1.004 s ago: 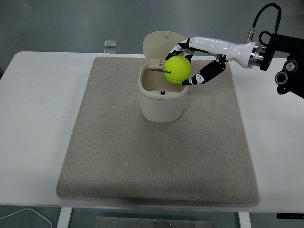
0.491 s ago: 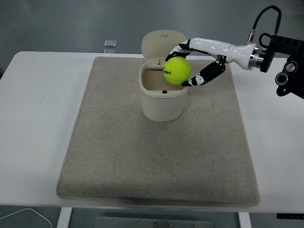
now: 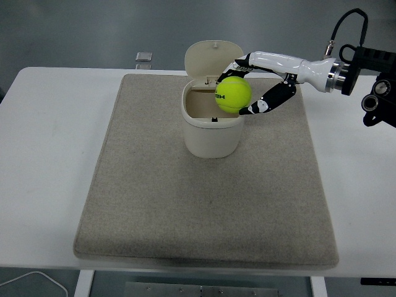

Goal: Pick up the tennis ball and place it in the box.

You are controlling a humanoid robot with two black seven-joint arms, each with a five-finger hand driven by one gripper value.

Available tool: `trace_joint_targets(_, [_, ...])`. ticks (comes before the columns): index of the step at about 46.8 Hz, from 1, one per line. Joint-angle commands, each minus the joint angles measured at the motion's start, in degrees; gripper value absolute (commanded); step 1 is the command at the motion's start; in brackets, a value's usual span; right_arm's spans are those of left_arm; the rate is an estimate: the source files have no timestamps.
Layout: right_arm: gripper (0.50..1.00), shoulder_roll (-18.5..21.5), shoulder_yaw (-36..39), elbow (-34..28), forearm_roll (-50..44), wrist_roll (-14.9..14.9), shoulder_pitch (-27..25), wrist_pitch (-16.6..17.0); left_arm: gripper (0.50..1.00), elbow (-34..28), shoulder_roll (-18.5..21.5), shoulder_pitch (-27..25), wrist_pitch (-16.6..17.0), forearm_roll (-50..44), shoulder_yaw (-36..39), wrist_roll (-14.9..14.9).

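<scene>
**Tennis ball held over the open box**

I see the yellow-green tennis ball (image 3: 233, 94) in the air, over the right part of the opening of the box, not yet inside. Some dark print shows on its left side, but I cannot read it well. The right hand (image 3: 257, 83) holds the ball: the fingers (image 3: 230, 69) curl over the top of the ball from behind, and the thumb presses under it from the right, so the ball is pinched between them. The white forearm goes back to the right edge of the picture, where a black cable loops up above the wrist.

The box (image 3: 212, 125) is a cream container with rounded corners, and its hinged lid (image 3: 212, 57) stands up open at the far side. It stands on a grey-beige mat (image 3: 185, 204), in the far middle part of it. The mat lies on the white tabletop (image 3: 49, 154). Behind the mat, near the far edge of the tabletop, lies a small grey square object (image 3: 143, 57).
</scene>
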Motion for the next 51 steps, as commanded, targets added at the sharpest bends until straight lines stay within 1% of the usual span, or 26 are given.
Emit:
trace_joint_targets(1, [0.795, -0.1, 0.0, 0.0, 0.0, 0.0, 0.0, 0.5, 0.992, 0.0, 0.0, 0.0, 0.0, 0.0, -0.1, 0.0])
trace_joint_targets(9, [0.858, 0.0, 0.0, 0.0, 0.0, 0.0, 0.1, 0.5, 0.992, 0.0, 0.0, 0.0, 0.0, 0.0, 0.0, 0.0])
trace_joint_targets(24, [0.86, 0.1, -0.1, 0.0, 0.0, 0.0, 0.0, 0.6, 0.992, 0.0, 0.0, 0.0, 0.0, 0.0, 0.0, 0.0])
trace_joint_targets(41, [0.862, -0.3, 0.0, -0.1, 0.1, 0.0, 0.1, 2.0, 0.992, 0.0, 0.0, 0.0, 0.0, 0.0, -0.1, 0.0])
trace_joint_targets(51, [0.862, -0.2, 0.0, 0.0, 0.1, 0.0, 0.0, 1.9, 0.99, 0.0, 0.0, 0.0, 0.0, 0.0, 0.0, 0.0])
